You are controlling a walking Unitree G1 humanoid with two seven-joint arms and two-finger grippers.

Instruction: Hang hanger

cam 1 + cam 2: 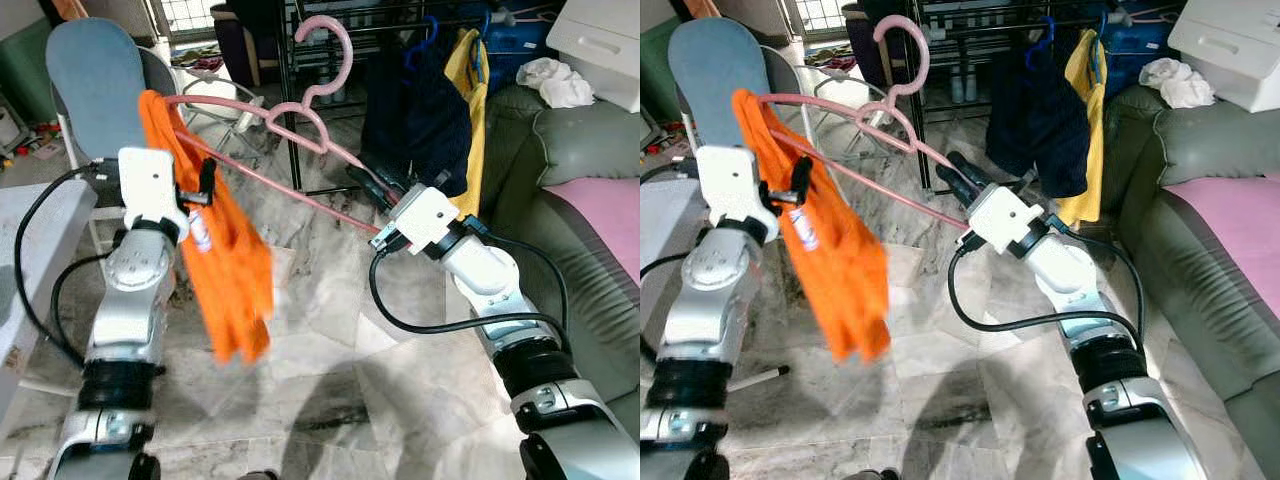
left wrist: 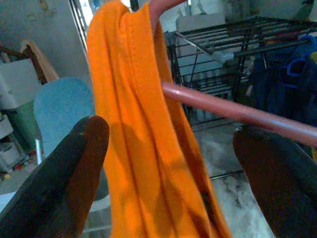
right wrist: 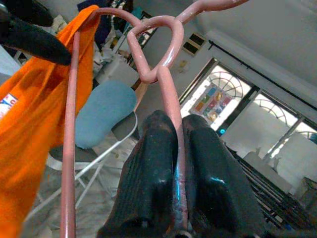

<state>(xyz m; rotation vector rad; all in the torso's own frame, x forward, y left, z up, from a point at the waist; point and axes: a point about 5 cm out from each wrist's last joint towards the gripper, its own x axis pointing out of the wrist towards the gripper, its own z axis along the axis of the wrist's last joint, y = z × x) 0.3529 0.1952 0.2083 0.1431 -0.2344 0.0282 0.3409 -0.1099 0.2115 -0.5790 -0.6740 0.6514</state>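
Carrying: right gripper [image 3: 176,148] clamps pink hanger [image 1: 300,120]; left gripper [image 2: 168,163] spread around orange shirt [image 1: 225,250].
Next: hook onto rack [image 1: 400,15] at 1 o'clock.

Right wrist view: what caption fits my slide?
Right end effector clamps the pink hanger, orange shirt draped over its far end.

Floor [image 1: 330,330] was pale marbled tile with grey veining, kinda glossy under daylight. Beyond the right pincer [image 1: 368,182] stood a black metal drying rack [image 1: 300,100] with dark blue and yellow clothes [image 1: 440,100] hung on it. Off to that pincer's right sat a grey-green sofa [image 1: 580,160] with a pink cushion [image 1: 610,215]. Behind the left pincer [image 1: 207,180] was a blue-backed folding chair [image 1: 95,80]. Barred window [image 1: 185,15] at the far end, arched stained-glass panes [image 3: 218,106] higher up.
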